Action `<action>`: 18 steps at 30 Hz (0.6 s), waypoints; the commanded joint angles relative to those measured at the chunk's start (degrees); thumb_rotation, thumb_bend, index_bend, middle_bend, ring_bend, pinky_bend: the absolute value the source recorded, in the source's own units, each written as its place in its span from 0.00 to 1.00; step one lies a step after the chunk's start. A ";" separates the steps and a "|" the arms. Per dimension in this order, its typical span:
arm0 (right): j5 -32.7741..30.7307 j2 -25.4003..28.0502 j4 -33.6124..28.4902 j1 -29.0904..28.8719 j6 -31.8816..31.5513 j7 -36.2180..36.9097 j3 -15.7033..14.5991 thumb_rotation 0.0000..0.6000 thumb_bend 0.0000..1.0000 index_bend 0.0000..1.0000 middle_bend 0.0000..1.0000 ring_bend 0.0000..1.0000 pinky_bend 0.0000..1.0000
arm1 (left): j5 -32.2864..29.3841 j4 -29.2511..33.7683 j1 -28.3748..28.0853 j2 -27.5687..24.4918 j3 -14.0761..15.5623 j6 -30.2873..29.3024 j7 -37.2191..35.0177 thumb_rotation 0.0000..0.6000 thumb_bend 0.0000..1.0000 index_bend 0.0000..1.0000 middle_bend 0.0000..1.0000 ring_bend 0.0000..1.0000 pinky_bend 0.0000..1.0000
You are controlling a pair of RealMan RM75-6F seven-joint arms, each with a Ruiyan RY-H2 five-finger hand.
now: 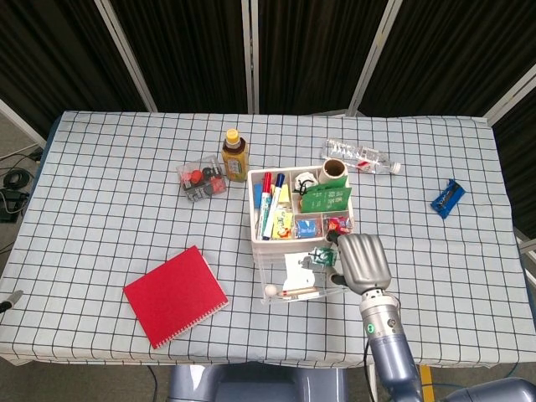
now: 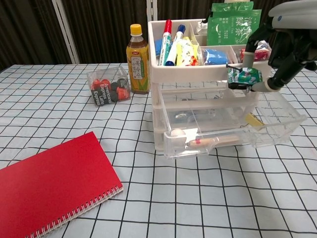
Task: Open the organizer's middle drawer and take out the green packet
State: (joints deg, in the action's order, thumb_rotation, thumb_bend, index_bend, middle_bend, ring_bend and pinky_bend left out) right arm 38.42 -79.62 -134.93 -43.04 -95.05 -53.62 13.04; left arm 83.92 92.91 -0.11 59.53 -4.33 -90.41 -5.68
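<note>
My right hand (image 2: 283,45) pinches a small green packet (image 2: 244,77) and holds it in the air above the pulled-out clear middle drawer (image 2: 283,120) of the white organizer (image 2: 156,70). From the head camera, the right hand (image 1: 365,261) sits at the drawer's right side with the green packet (image 1: 320,255) at its fingertips, over the drawer (image 1: 270,270). A white ball, a pink-tipped stick and a yellow slip lie in the drawer. Only a fingertip of my left hand shows, at the left edge of the head view.
The organizer's top tray holds markers and larger green packets (image 2: 233,24). A tea bottle (image 2: 137,58) and a clear box of red and black items (image 2: 108,86) stand to its left. A red notebook (image 1: 176,295) lies front left, a water bottle (image 1: 360,156) and a blue object (image 1: 446,198) lie further right.
</note>
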 commanded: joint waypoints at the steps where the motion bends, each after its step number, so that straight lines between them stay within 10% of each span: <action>1: 0.92 1.04 -0.05 0.56 0.17 0.91 0.25 1.00 0.41 0.58 1.00 1.00 0.78 | 0.02 0.02 0.01 0.00 0.01 -0.02 0.04 1.00 0.06 0.00 0.00 0.00 0.00; 18: 5.30 10.28 -0.05 5.25 -0.69 7.99 3.33 1.00 0.41 0.59 1.00 1.00 0.78 | 0.24 0.18 0.06 0.05 0.09 -0.19 0.33 1.00 0.06 0.00 0.00 0.00 0.00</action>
State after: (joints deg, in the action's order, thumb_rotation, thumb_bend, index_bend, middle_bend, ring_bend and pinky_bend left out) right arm 43.44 -70.40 -134.99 -38.45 -95.69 -46.46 15.70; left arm 84.16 93.09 -0.05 59.58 -4.25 -90.59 -5.35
